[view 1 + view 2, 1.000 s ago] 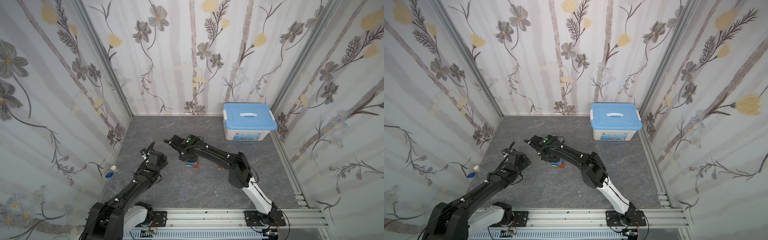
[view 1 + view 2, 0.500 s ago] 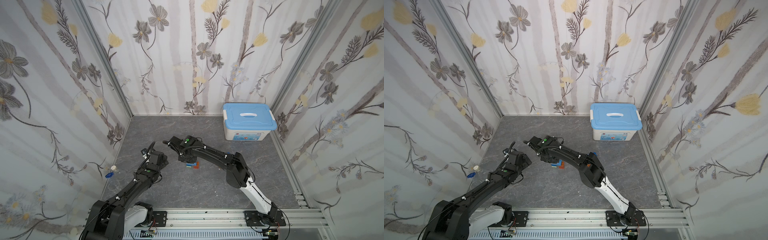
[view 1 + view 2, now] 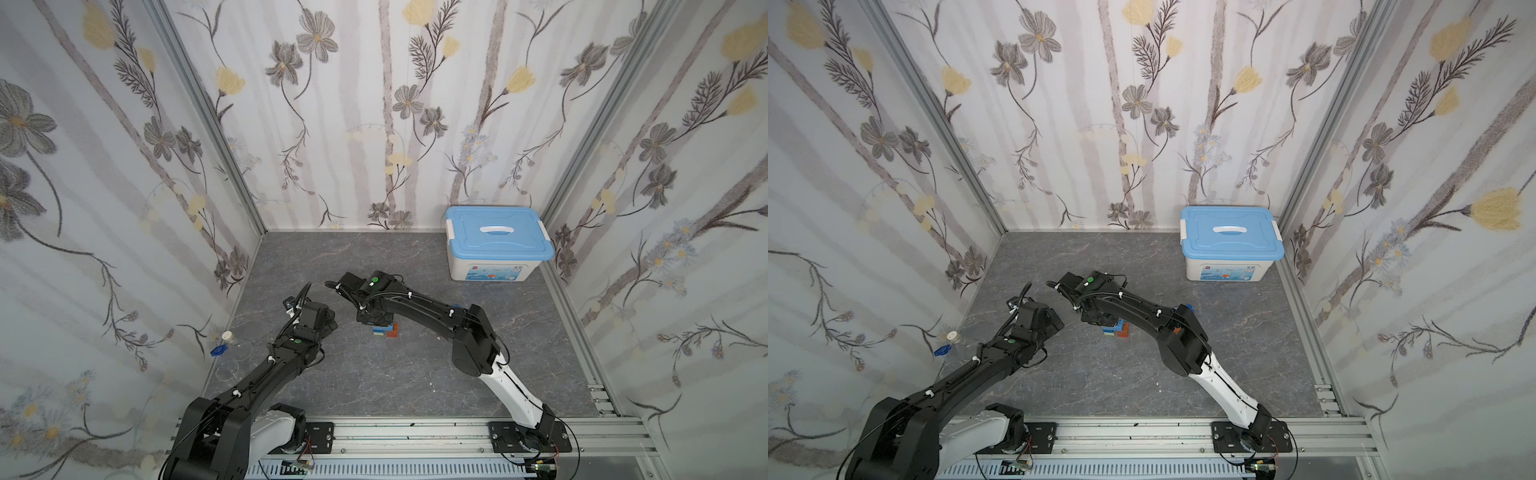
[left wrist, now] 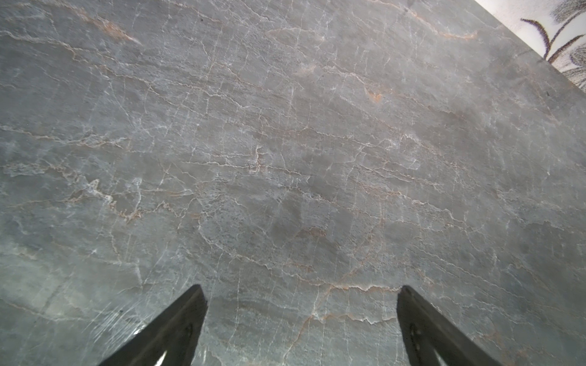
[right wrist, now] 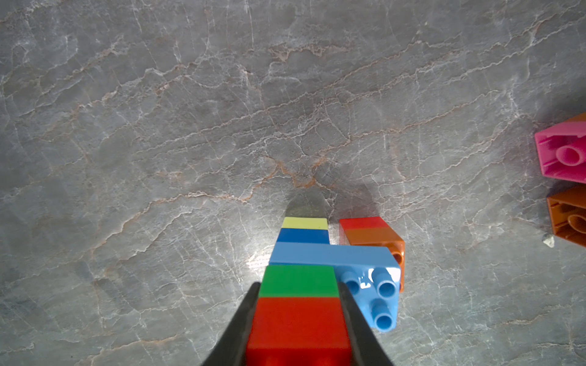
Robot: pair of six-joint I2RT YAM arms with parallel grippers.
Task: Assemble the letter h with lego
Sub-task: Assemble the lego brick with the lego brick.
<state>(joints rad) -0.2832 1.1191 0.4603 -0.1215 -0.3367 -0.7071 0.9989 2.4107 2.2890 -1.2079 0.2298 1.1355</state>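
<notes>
The lego stands as a stack point(image 5: 301, 253): lime at the bottom, then blue, a long light-blue brick point(image 5: 333, 255), green, and a red brick point(image 5: 299, 320) on top. The light-blue brick's far end rests on a short red-and-orange pile point(image 5: 371, 234). My right gripper point(image 5: 298, 286) is shut on the red brick, one finger on each side. In both top views the stack point(image 3: 384, 330) point(image 3: 1117, 330) shows just under that gripper. My left gripper point(image 4: 299, 291) hangs open over bare grey table, to the left of the stack point(image 3: 320, 316).
A white storage box with a light-blue lid point(image 3: 496, 245) point(image 3: 1229, 245) stands at the back right. Loose pink point(image 5: 561, 155) and orange point(image 5: 570, 218) bricks lie to one side of the stack. A small blue thing point(image 3: 217, 351) lies by the left wall.
The right arm's elbow has shifted a little while its gripper stays on the stack. The left arm has moved slightly.
</notes>
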